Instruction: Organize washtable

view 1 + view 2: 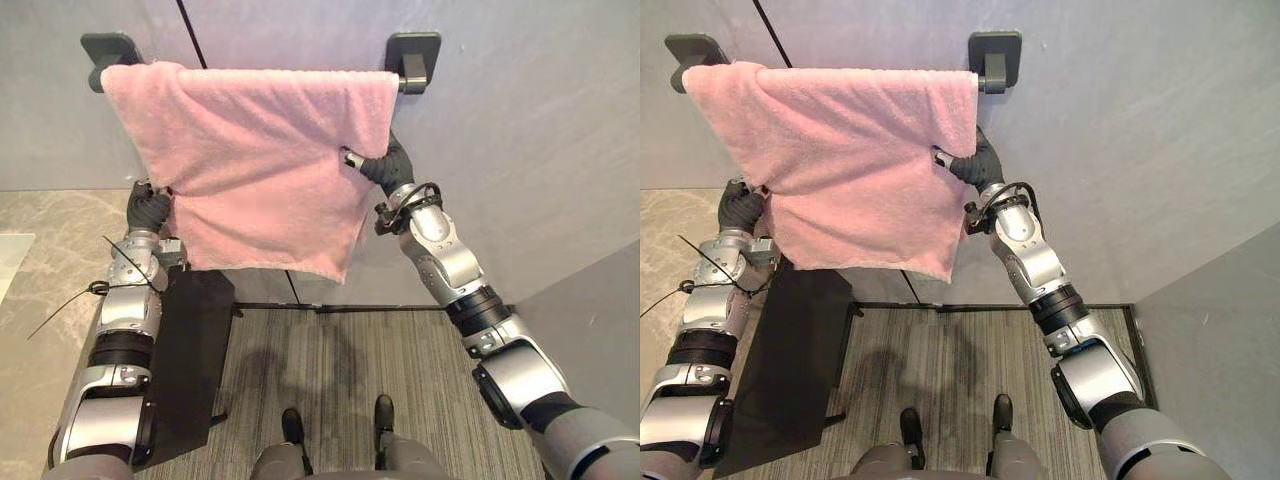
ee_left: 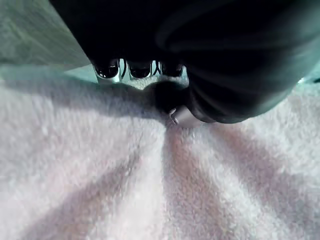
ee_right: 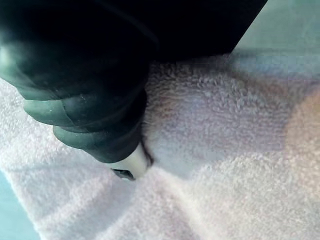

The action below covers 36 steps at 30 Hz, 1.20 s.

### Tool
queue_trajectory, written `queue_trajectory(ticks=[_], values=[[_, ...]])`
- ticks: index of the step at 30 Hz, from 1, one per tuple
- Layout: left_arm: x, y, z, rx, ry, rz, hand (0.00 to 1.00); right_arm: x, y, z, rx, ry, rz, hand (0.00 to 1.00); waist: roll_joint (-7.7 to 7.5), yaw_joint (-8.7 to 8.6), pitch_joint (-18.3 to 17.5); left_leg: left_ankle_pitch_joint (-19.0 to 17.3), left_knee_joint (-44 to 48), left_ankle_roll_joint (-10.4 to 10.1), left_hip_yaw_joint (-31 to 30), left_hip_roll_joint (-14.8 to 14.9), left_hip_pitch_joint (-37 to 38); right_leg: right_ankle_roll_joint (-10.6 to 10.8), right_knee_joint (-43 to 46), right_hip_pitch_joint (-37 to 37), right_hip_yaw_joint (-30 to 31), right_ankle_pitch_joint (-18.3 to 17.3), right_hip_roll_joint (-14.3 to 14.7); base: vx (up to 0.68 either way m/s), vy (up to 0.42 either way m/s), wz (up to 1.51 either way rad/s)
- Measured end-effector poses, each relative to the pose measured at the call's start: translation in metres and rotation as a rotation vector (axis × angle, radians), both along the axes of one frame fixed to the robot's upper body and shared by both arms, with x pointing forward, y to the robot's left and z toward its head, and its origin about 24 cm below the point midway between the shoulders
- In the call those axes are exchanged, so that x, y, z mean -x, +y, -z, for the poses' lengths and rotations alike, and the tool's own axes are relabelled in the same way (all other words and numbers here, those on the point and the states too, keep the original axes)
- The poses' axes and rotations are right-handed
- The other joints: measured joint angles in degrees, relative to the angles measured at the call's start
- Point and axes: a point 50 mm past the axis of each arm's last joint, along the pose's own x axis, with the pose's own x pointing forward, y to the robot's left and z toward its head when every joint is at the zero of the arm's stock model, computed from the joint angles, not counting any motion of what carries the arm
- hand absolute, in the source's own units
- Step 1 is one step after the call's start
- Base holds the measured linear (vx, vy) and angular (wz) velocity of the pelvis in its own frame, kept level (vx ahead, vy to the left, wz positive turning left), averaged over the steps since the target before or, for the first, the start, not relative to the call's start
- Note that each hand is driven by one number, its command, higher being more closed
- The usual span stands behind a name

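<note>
**Pink towel on the wall bar, pinched at both side edges**

At the far left lies a pale, veined stone tabletop (image 1: 40, 250), and a flat black panel (image 1: 190, 350) drops from its near edge towards the floor. Above them, a dark left bracket (image 1: 108, 45) is fixed to the grey wall (image 1: 520, 150) and carries one end of a dark towel bar (image 1: 400, 82).

The left robot hand (image 2: 140, 70) is at the left edge of the towel, below the bar. Seen from the head, the hand itself is in plain view beside the cloth. Its wrist view shows dark fingertips (image 2: 107, 71) in a row against the terry and the thumb pressed into it from the other side. Folds fan out from that spot, so the hand is pinching the fabric.

The pink towel (image 1: 260, 160) is draped over the bar and spans it from bracket to bracket. It hangs unevenly, with its lower hem slanting down to a low corner on the right. Below it is striped grey carpet (image 1: 340, 370).

The right robot hand (image 1: 353, 158) meets the towel's right edge about halfway down. Its thumb is dug into a puckered fold, nipping the cloth. Just above it, the right bracket (image 1: 415, 50) holds the bar's other end.
</note>
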Motion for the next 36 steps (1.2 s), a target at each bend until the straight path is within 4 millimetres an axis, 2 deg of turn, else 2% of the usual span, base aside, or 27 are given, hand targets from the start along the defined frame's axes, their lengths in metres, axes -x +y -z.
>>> queue_trajectory(ticks=[7, 15, 20, 22, 23, 25, 27, 28, 29, 31, 33, 36], values=[[0.004, 0.011, 0.013, 0.082, 0.034, -0.025, 0.00, 0.005, -0.006, 0.006, -0.054, 0.036, -0.067, 0.00, -0.41, -0.05, -0.24, 0.00, -0.01, 0.00, -0.07, -0.01, 0.00, 0.03, -0.01, 0.04, -0.05, 0.02, -0.02, 0.00, 0.000, 0.00], [0.008, 0.026, 0.010, 0.160, 0.003, -0.057, 0.00, 0.005, -0.024, 0.018, -0.031, 0.071, -0.060, 0.00, -0.80, -0.10, -0.48, 0.00, 0.04, 0.00, -0.05, -0.01, 0.03, 0.05, -0.02, 0.06, -0.01, 0.04, -0.01, 0.00, 0.000, 0.00], [0.017, 0.047, -0.001, 0.216, -0.068, -0.127, 0.00, 0.011, -0.063, 0.016, -0.062, 0.045, 0.037, 0.00, -1.36, 0.07, -0.86, 0.00, 0.11, 0.00, -0.11, -0.06, 0.05, 0.06, -0.02, 0.13, -0.06, 0.05, -0.06, 0.00, 0.000, 0.00], [0.024, 0.062, -0.010, 0.228, -0.109, -0.186, 0.00, 0.015, -0.095, 0.017, -0.084, 0.040, 0.135, 0.00, -1.52, 0.00, -1.30, 0.00, 0.13, 0.00, -0.16, -0.11, 0.21, 0.07, -0.03, 0.32, -0.11, 0.06, -0.11, 0.00, 0.000, 0.00], [0.027, 0.066, -0.012, 0.232, -0.120, -0.200, 0.00, 0.017, -0.104, 0.017, -0.088, 0.039, 0.168, 0.00, -1.53, -0.01, -1.52, 0.00, 0.13, 0.01, -0.16, -0.12, 0.22, 0.07, -0.03, 0.33, -0.11, 0.06, -0.12, 0.00, 0.000, 0.00], [0.038, 0.079, -0.015, 0.243, -0.157, -0.251, 0.00, 0.027, -0.139, 0.022, -0.113, 0.041, 0.298, 0.00, -1.37, -0.11, -2.80, 0.00, 0.12, 0.01, -0.18, -0.12, 0.27, 0.08, -0.05, 0.38, -0.13, 0.05, -0.12, 0.00, 0.000, 0.00], [0.045, 0.084, -0.020, 0.238, -0.192, -0.266, 0.00, 0.033, -0.159, 0.024, -0.132, 0.041, 0.384, 0.00, -1.32, -0.21, -3.28, -0.01, 0.12, 0.01, -0.22, -0.09, 0.70, 0.08, -0.06, 0.78, -0.17, 0.05, -0.11, 0.00, 0.000, 0.00], [0.054, 0.085, -0.029, 0.216, -0.239, -0.273, 0.00, 0.045, -0.179, 0.017, -0.173, -0.001, 0.479, 0.00, -1.16, -0.29, -3.72, -0.02, 0.09, 0.02, -0.25, -0.07, 1.02, 0.09, -0.07, 1.13, -0.20, 0.04, -0.11, 0.00, 0.000, 0.00], [0.057, 0.086, -0.033, 0.208, -0.262, -0.281, 0.00, 0.051, -0.185, 0.013, -0.196, -0.029, 0.514, 0.00, -1.05, -0.35, -3.99, -0.02, 0.09, 0.01, -0.26, -0.08, 1.03, 0.10, -0.07, 1.15, -0.21, 0.03, -0.12, 0.00, 0.000, 0.00], [0.076, 0.087, -0.048, 0.196, -0.386, -0.322, 0.00, 0.073, -0.202, -0.009, -0.235, -0.165, 0.625, 0.00, -0.16, -1.04, -4.81, 0.07, -0.54, 0.10, -0.51, -0.21, 1.83, 0.17, -0.07, 1.82, -0.66, -0.04, -0.17, -0.02, 0.003, 0.05], [0.085, 0.085, -0.055, 0.181, -0.449, -0.327, 0.00, 0.081, -0.205, -0.019, -0.256, -0.228, 0.649, 0.00, 0.53, -1.64, -5.72, 0.29, -1.28, 0.07, -0.58, -0.31, 2.72, 0.38, -0.07, 2.41, -0.82, -0.24, -0.20, -0.03, 0.008, 0.04], [0.085, 0.065, -0.067, 0.134, -0.499, -0.246, 0.00, 0.090, -0.195, -0.033, -0.264, -0.322, 0.612, 0.00, 1.74, -1.84, -7.33, 0.25, -1.65, 0.02, -0.62, -0.44, 3.12, 1.11, -0.11, 2.82, -0.96, -1.16, -0.37, -0.05, 0.003, 0.03]])
